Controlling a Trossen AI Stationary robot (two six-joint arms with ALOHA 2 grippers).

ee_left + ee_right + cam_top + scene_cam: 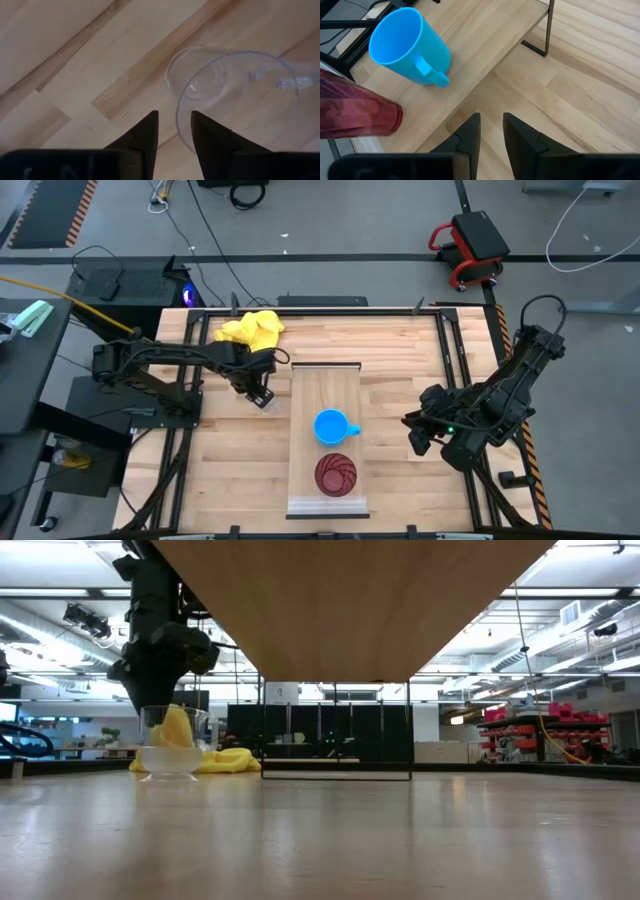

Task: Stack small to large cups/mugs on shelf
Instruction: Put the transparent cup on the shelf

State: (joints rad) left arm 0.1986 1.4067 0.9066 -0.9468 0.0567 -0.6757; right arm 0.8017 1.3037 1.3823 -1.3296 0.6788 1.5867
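The small clear glass cup (269, 401) stands on its base on the tabletop, left of the shelf (305, 395). My left gripper (174, 125) comes down at it from above, narrowly open. One finger is inside the near rim and one outside. The low view shows the gripper (165, 705) over the cup (172, 752). The blue mug (331, 426) and the dark red tumbler (336, 474) stand upright on the shelf, the tumbler nearer the front. My right gripper (413, 432) waits right of the shelf, narrowly open and empty. My left gripper has the glass cup's near rim (179, 120) between its two fingers, which point down from above. A little room shows on each side of the wall, so I cannot tell whether the fingers touch it. The cup stands on the table.
A yellow cloth (252, 330) lies at the table's far left, just behind the cup. The shelf is raised on thin dark legs (335, 775). In the right wrist view (491, 125) the mug (402, 45) and tumbler (355, 110) stand on the shelf (485, 45).
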